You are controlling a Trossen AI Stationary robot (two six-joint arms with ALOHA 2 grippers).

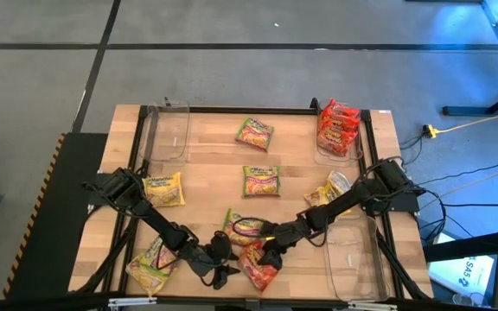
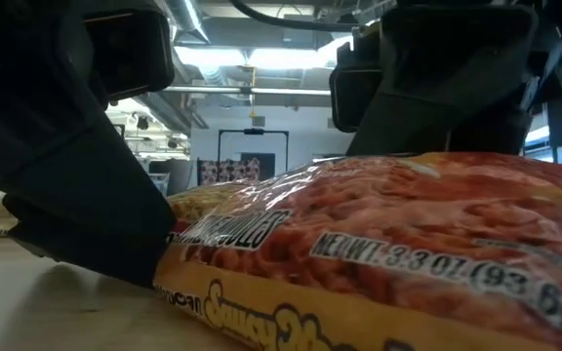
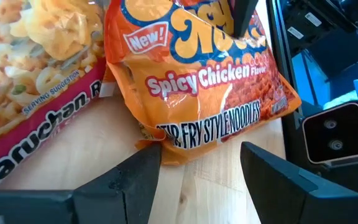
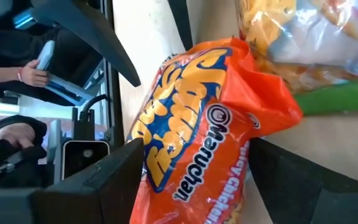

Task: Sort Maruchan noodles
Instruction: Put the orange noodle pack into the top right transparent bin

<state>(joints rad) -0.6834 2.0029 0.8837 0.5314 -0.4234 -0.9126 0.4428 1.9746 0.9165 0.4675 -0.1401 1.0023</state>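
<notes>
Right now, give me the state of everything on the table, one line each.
Red-orange packet: lying flat at the near edge, between the right gripper's open fingers, not lifted.
Right gripper: open, straddling that packet.
Left gripper: open, low beside the same packet.
Far right bin: holds stacked red-orange packets.
Far left bin: empty.
Near right bin: empty.
Yellow and green packets: loose, unsorted.

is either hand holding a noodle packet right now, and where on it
Nothing is gripped. The right hand straddles one end of the red-orange packet with fingers open; the left hand sits open at its other end.
</notes>
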